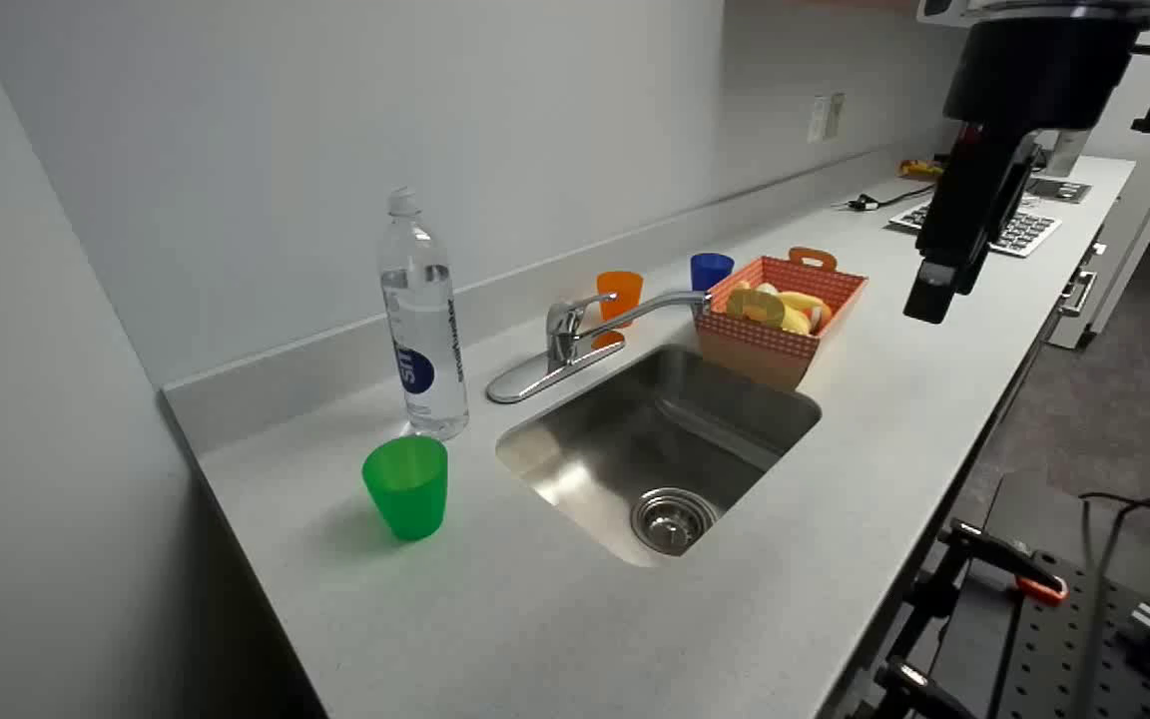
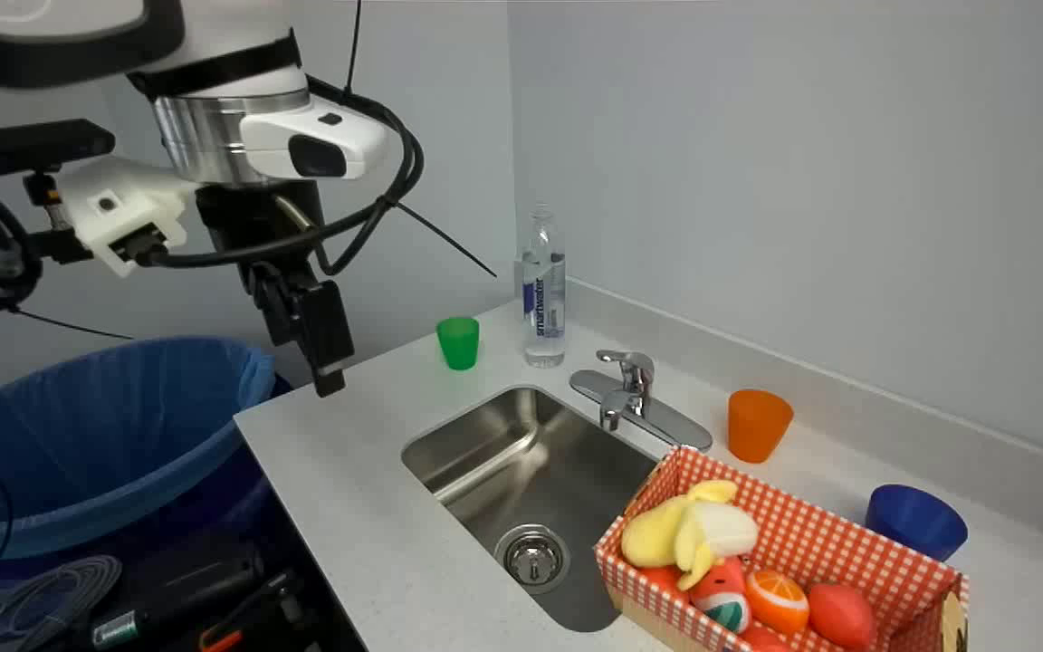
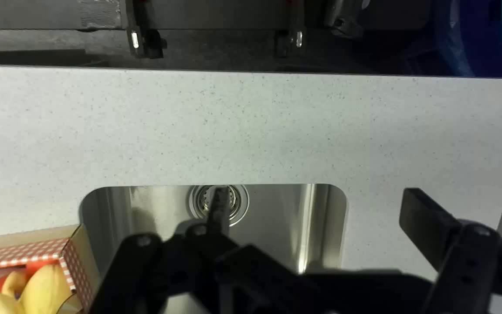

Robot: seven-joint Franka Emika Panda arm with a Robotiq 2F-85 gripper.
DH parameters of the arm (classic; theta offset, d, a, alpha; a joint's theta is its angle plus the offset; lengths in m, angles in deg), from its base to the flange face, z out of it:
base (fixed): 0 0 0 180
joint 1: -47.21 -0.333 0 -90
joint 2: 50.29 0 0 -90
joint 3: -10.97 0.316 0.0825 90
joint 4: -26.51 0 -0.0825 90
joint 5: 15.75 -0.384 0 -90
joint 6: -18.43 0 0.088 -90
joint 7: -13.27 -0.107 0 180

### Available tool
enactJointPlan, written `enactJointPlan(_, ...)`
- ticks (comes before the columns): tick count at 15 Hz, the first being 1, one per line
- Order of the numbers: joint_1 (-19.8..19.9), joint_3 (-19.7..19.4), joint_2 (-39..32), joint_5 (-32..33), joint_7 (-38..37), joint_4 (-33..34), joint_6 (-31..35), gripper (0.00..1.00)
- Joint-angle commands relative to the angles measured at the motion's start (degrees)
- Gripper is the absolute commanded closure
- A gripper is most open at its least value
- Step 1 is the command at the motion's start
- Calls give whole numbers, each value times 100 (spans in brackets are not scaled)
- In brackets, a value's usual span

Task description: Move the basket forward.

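The basket is shallow and rectangular, with red-and-white checked lining, tan outer sides and a cut-out handle at each end. It shows in both exterior views point(image 1: 750, 355) point(image 2: 834, 534), and its corner shows at the lower left of the wrist view point(image 3: 20, 255). It stands at the end of the sink, its near end at the sink's edge. It holds a yellow banana point(image 2: 693, 534), an orange point(image 2: 777, 599) and red fruit. My gripper point(image 3: 318, 216) is open and empty, above the sink and counter, apart from the basket. It shows in both exterior views point(image 1: 934, 290) point(image 2: 330, 367).
A steel sink point(image 2: 521, 507) with a faucet point(image 1: 565, 340) lies beside the basket. A water bottle point(image 1: 425, 340), green cup point(image 1: 407, 489), orange cup point(image 2: 757, 426) and blue cup point(image 2: 915, 521) stand on the counter. A keyboard point(image 1: 1024, 235) lies farther along; walls bound the back and one end.
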Motion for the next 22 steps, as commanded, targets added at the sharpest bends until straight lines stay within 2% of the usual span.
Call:
enactJointPlan(1, 22, 17, -15, -13, 15, 14, -15, 0)
enactJointPlan(14, 69, 17, -138, 12, -27, 62, -25, 0)
enactJointPlan(22, 405, -25, -672, 203, -142, 255, 202, 0)
